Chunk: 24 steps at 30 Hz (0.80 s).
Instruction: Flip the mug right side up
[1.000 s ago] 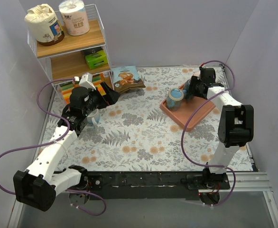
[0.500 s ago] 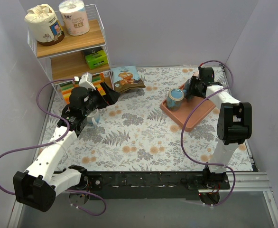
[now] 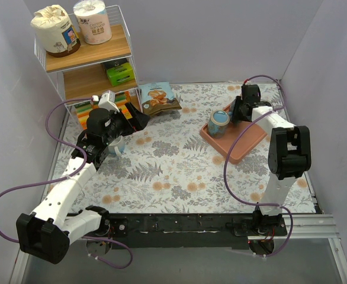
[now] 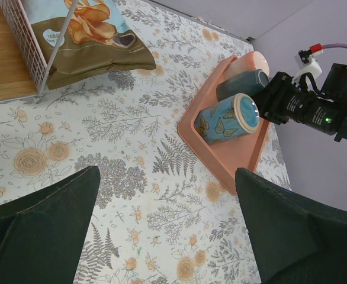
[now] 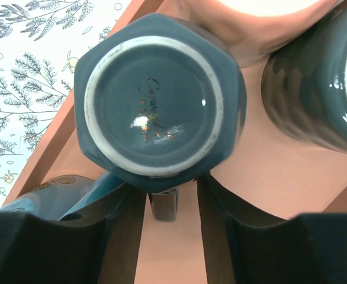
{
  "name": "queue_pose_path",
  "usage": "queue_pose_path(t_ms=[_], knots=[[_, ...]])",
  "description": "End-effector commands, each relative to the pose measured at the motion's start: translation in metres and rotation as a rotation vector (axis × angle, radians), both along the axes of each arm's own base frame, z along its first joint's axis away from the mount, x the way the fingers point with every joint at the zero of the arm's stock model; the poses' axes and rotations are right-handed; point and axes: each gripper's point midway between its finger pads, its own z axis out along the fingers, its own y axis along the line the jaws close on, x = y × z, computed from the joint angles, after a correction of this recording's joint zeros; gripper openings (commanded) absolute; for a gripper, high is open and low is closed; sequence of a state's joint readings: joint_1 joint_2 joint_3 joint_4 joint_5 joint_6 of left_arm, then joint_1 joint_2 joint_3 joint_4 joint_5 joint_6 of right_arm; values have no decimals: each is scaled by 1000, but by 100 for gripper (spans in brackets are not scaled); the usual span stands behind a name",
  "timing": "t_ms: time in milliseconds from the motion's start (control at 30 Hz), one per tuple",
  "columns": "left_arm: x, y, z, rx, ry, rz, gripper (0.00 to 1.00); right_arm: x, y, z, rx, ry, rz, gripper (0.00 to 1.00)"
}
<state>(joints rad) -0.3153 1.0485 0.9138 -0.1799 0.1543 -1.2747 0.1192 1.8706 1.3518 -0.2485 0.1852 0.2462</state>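
Teal mug (image 5: 158, 103) upside down on pink tray (image 5: 262, 177), far right.
Gold script (image 5: 156, 121) on base unreadable; R gripper (image 5: 172, 188) jaws spread astride handle (image 5: 163, 208), L gripper (image 4: 166, 171) jaws wide apart.

R claw (image 3: 237, 111) edged left — nearer the mug (image 5: 158, 100).

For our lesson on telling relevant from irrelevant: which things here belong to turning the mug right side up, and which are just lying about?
Belong to the job: upside-down teal mug; right pincer at its handle; pink tray under it.

Just lying about: butterfly mug; crisp bag; toilet rolls; wire shelf.
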Motion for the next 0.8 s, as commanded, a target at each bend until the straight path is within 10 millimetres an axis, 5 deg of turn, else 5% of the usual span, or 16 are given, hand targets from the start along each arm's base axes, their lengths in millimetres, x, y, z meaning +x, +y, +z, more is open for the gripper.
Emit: queue_pose_path(t_ms=[0,433,600,767], knots=[[-2,2,10,4,-24,0,98,13,-3,12,-55,-28,-14,45],[-5,4,9,14,-27,6,98,15,-5,17,-158,9,16,35],[-4,4,8,15,-23,4,98,19,-5,19,-160,12,25,5],[-4,2,9,7,-16,-4,98,12,-4,32,-149,-5,36,1]])
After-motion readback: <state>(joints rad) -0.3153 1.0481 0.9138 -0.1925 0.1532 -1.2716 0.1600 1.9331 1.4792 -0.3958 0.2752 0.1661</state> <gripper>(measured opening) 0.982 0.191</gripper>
